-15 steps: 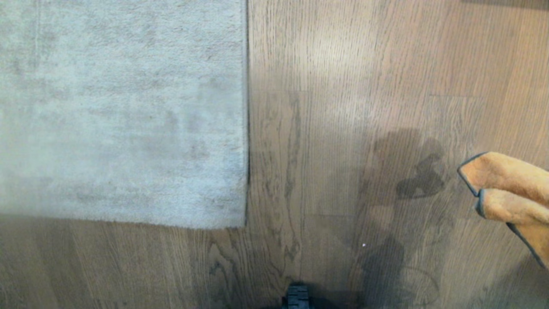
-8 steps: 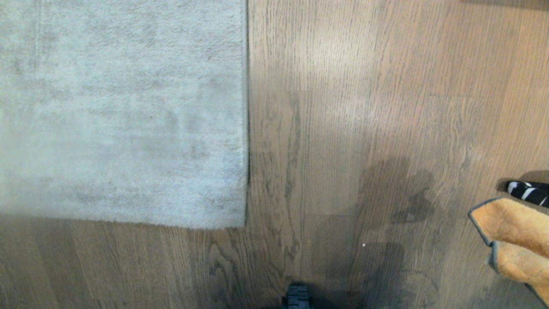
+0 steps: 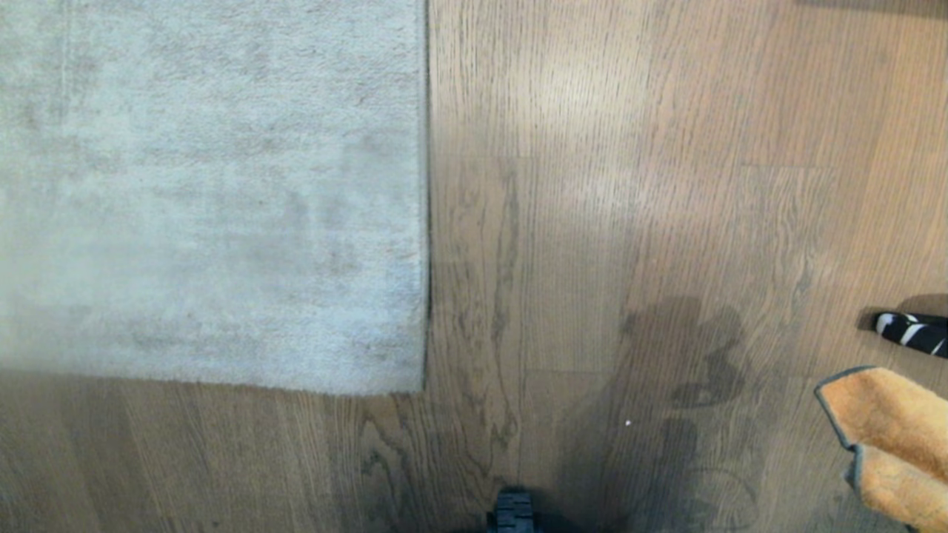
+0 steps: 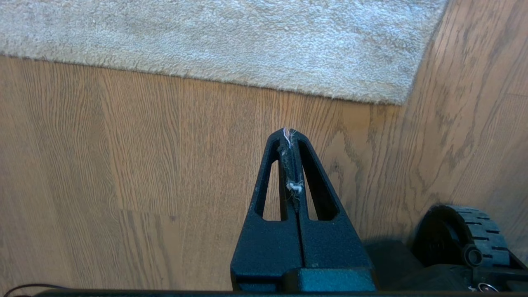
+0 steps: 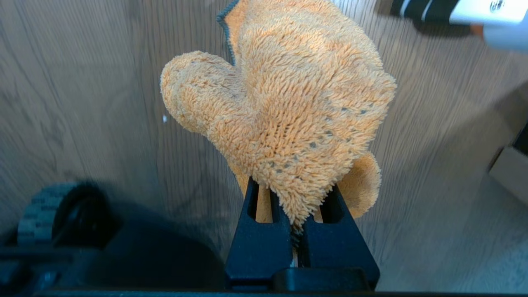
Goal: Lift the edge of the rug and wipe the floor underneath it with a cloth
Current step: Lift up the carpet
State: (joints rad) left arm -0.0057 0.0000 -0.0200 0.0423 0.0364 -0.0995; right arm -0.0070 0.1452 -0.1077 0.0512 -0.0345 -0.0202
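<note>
Orange-yellow and fluffy, the cloth (image 5: 284, 111) is pinched in the right gripper (image 5: 295, 231), whose jaws are closed on its lower folds; the rest of it bunches out past the fingertips over the floor (image 5: 82, 82). In the head view the cloth (image 3: 885, 444) shows at the lower right corner, with a black-and-white striped object (image 3: 911, 332) lying on the planks just beyond it. The left gripper (image 4: 290, 136) is closed on nothing, its fingers pressed together with a few lint threads caught between them, and it hangs above bare floor. Ahead of it, near but not touching, the rug edge (image 4: 247, 84) lies flat on the floor, and the rug's corner sits off to the right of its tip. A black wheel (image 4: 458, 235) of the base shows beside the gripper's base.
</note>
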